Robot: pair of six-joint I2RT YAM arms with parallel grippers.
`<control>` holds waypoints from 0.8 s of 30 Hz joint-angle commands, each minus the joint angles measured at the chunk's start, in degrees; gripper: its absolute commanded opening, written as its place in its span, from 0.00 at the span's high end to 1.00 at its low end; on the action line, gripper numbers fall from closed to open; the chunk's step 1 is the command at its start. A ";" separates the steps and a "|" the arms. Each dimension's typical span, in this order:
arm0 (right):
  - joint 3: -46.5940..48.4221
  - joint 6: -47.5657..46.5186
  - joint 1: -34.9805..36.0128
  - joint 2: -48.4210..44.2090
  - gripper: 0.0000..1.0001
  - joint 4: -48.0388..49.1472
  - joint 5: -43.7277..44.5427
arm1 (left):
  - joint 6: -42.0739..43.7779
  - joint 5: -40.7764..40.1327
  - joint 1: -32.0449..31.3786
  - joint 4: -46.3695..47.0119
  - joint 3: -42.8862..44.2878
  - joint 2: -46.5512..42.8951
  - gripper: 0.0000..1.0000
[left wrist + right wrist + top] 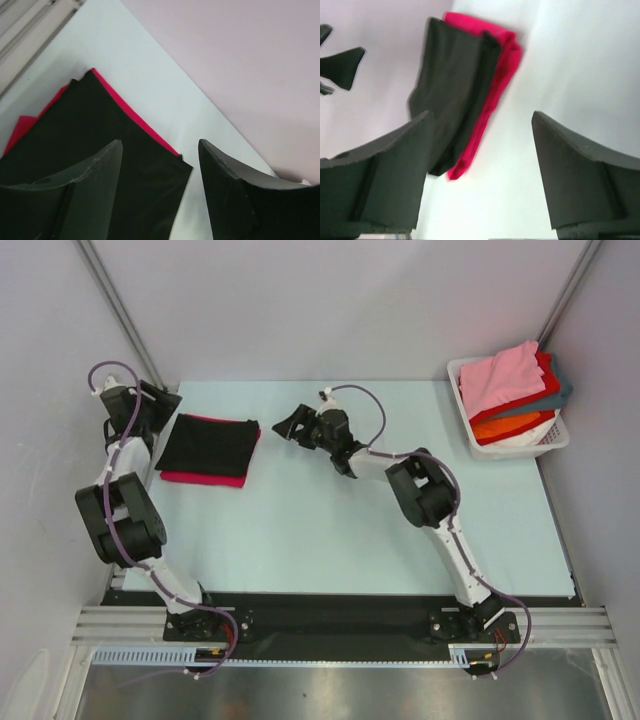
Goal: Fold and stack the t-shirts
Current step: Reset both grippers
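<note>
your left jaws and right jaws both stand wide apart, gripping nothing; the black t-shirt (208,443) lies folded atop the magenta t-shirt (203,479).

2 stacked t-shirts (208,443), 4 visible t-shirts (503,380) in 1 basket (547,443), 2 arms (120,515)

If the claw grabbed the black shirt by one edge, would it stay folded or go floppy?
Probably floppy: the black shirt is soft folded cloth lying flat, so it would likely sag and unfold. It looks light, just thin layers. Pushed, it might slide off the red shirt beneath or drag it along the table.
</note>
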 commanded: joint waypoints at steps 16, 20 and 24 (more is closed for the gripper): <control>-48.45 -4.02 -11.04 -41.32 0.23 5.24 -12.44 | 4.28 -3.43 -23.57 2.73 -21.31 -23.93 0.31; -59.08 -7.01 -15.17 -53.44 0.14 3.13 -12.52 | 5.77 -6.59 -29.55 2.82 -27.37 -31.92 0.31; -66.64 -12.37 -18.95 -64.58 0.10 -6.08 -8.15 | 6.47 -8.62 -31.75 3.08 -35.63 -41.49 0.32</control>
